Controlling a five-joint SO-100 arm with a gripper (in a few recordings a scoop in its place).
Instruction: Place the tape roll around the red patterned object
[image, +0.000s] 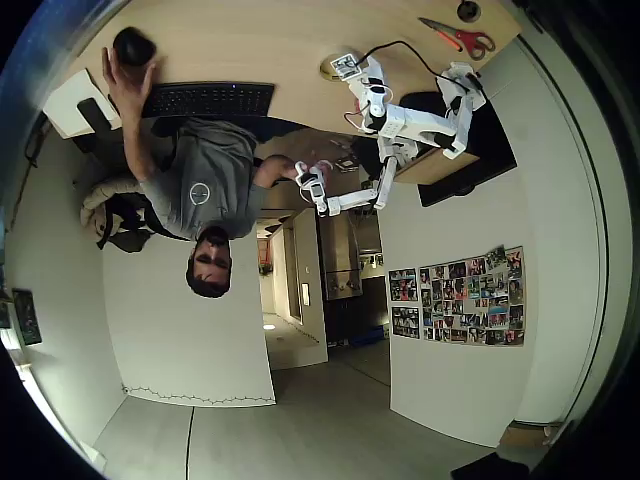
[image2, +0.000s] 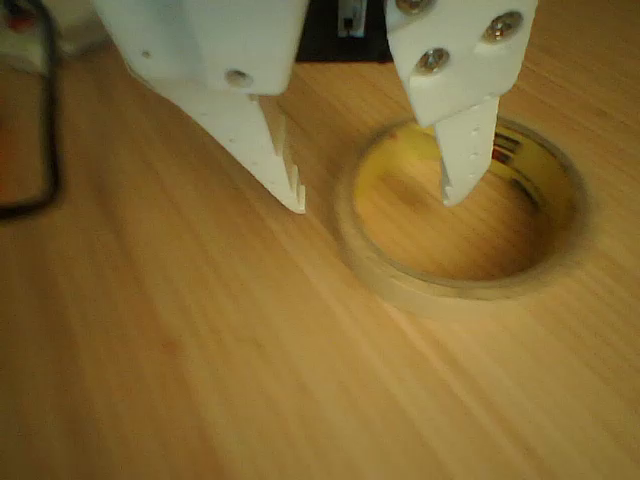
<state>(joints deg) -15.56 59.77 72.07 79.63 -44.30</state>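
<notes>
The tape roll (image2: 450, 290) is a cream-yellow ring lying flat on the wooden table, right of centre in the wrist view. My gripper (image2: 375, 203) is open and straddles the ring's left wall. One white fingertip (image2: 285, 180) is outside the ring and the other (image2: 465, 160) hangs over its hole; I cannot tell whether either touches it. In the overhead view the tape roll (image: 333, 68) lies near the table's edge with the gripper (image: 346, 66) over it. The red patterned object is out of view.
Red-handled scissors (image: 460, 38) and a small dark knob (image: 468, 10) lie on the table beyond the arm. A person sits at the table with a hand on a dark mouse (image: 133, 45) beside a keyboard (image: 208, 98). A black cable (image2: 45, 130) loops at the wrist view's left edge.
</notes>
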